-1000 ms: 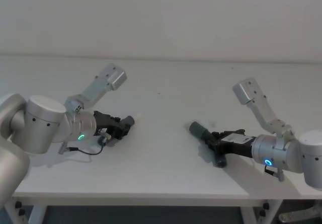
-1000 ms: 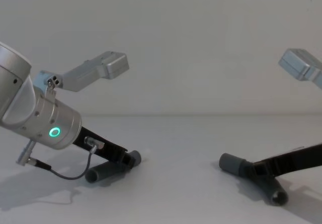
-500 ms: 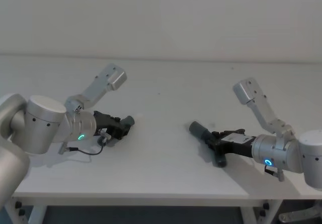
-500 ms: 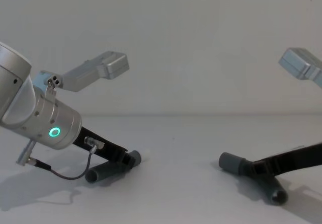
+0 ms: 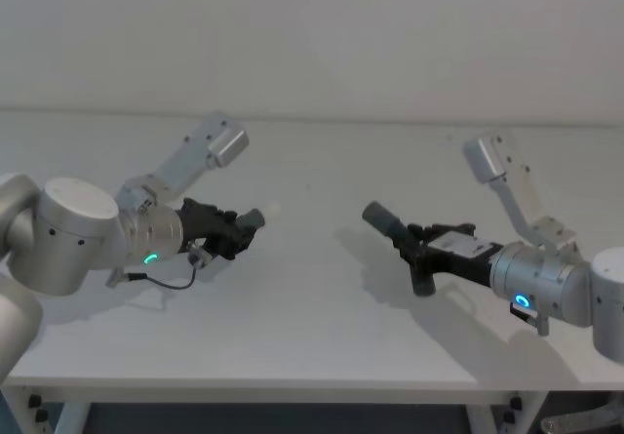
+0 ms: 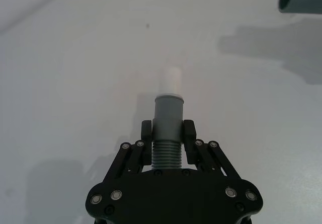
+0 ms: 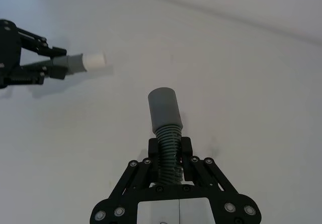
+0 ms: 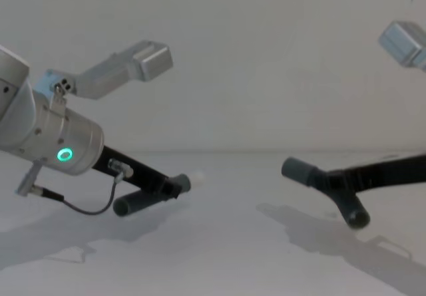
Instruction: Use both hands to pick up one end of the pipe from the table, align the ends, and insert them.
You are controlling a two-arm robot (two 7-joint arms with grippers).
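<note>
Lifts both clear of the plain white worktop (image 5: 312, 346) just now: light-grey ribbed hose piece (image 6: 168, 114) pinched in left black hand (image 6: 167, 132), dark-grey ribbed piece (image 5: 388, 223) in right hand (image 7: 170, 151). Leaves alignment next.

The left end effector (image 5: 237, 231) reaches in from the near left, pointing right, its fingers (image 6: 146, 129) clamped inward. The right end effector (image 5: 410, 242) points left, fingers likewise clamped, well apart from it.

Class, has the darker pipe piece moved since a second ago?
Yes. The darker pipe piece, held by the right hand, has risen off the table.
</note>
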